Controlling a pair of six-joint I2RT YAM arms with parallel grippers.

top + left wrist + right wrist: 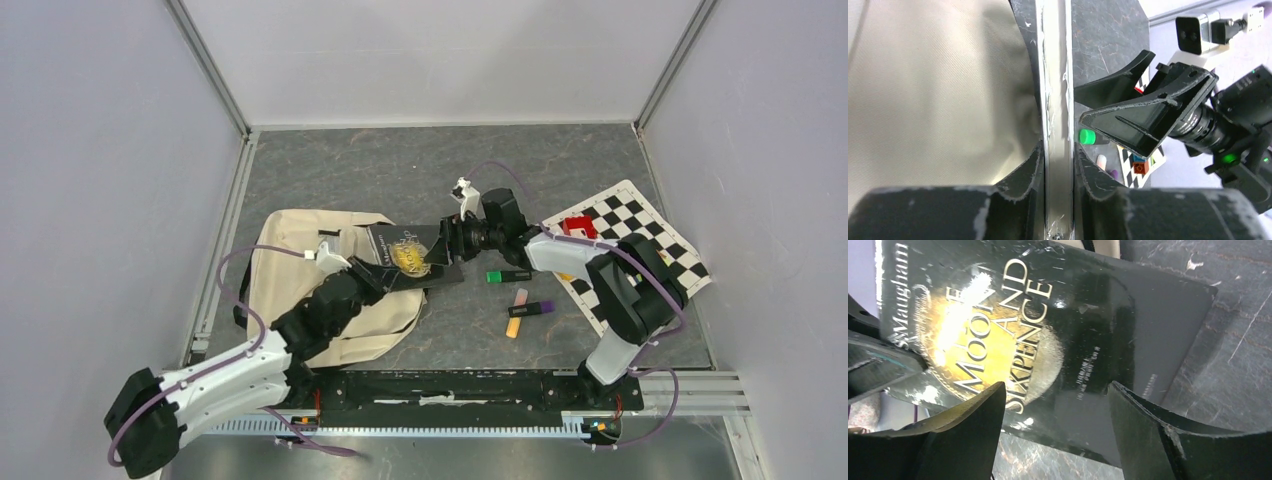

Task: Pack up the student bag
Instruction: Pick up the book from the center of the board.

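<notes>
**Gripping a book (400,245) at the right side of the student bag (290,260)**

From above: shows the left arm (230,375) stretched low from the near-left corner, angled far and right across the bag, with the left jaws closed on the book's near-left edge. Shows the right arm (560,252) rising from the near-right base, folded at a high elbow and extended left to the book's far-right corner. Places the bag flat on the bench (400,170), left of centre, with the book partly over its right side. Finds a green marker (508,276) just right of the book, near a checkerboard card (640,235).

From the left wrist: looks along the book's pale page edge (1055,75), pinched between both fingers (1023,175), with cream bag fabric (923,100) to the left. Catches the right jaws spread apart just right of the book, tips close to its edge; cannot tell whether touching.

From the right wrist: looks between two wide-spread fingers (963,440) at a glossy black cover (1108,330) with a gold moon. Reads "Maugham" along one edge and "THE MOON AND SIXPENCE" across the moon. Leaves the smaller print unread, too blurred.
</notes>
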